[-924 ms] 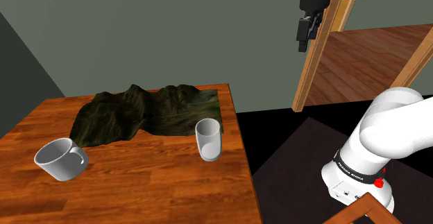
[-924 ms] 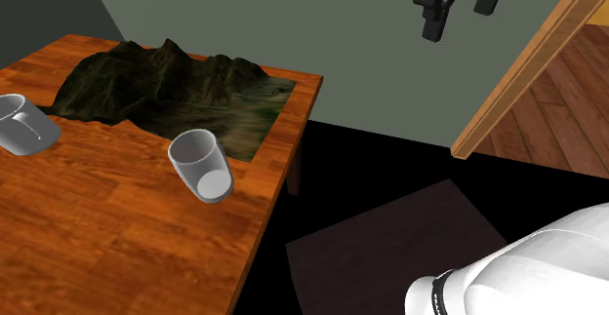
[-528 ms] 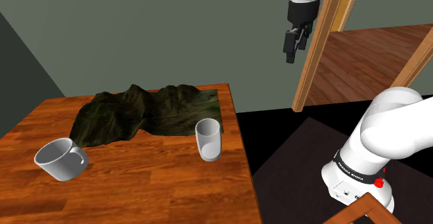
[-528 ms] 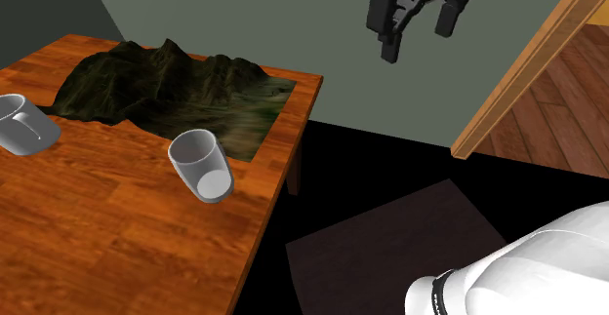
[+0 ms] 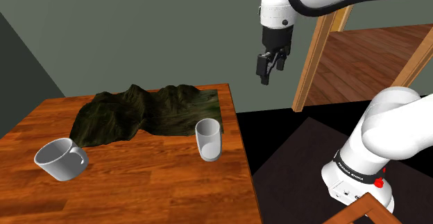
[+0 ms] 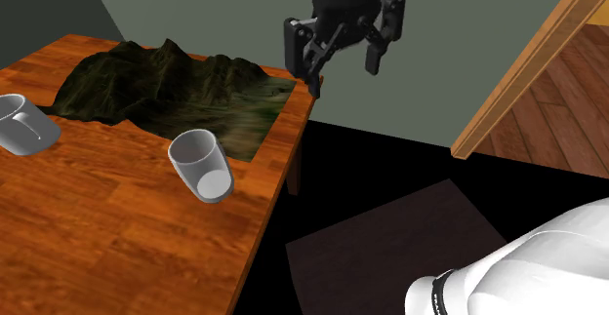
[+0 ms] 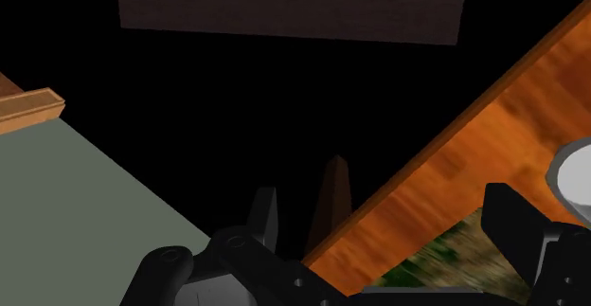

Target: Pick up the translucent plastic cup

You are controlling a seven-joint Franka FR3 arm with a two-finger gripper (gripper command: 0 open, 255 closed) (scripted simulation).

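Observation:
The translucent pale cup (image 5: 208,139) (image 6: 201,165) stands upright on the wooden table (image 5: 139,188) (image 6: 117,235), near the table's edge and just in front of a dark green cloth. My gripper (image 5: 264,75) (image 6: 342,67) hangs open in the air, above and beyond the table's far corner, well clear of the cup. Nothing is between its fingers. In the wrist view the gripper (image 7: 388,221) looks down past the table's edge, and a bit of the cup's rim (image 7: 574,176) shows beside one finger.
A crumpled dark green cloth (image 5: 149,110) (image 6: 166,84) covers the table's far side. A white mug (image 5: 61,159) (image 6: 20,123) lies toward the shoulder view's left. A wooden door frame (image 5: 312,56) (image 6: 527,69) stands beyond the arm. A dark rug (image 6: 390,255) lies on the black floor.
The gripper has come down and moved toward the table's far corner, staying open. The cup, mug and cloth have not moved.

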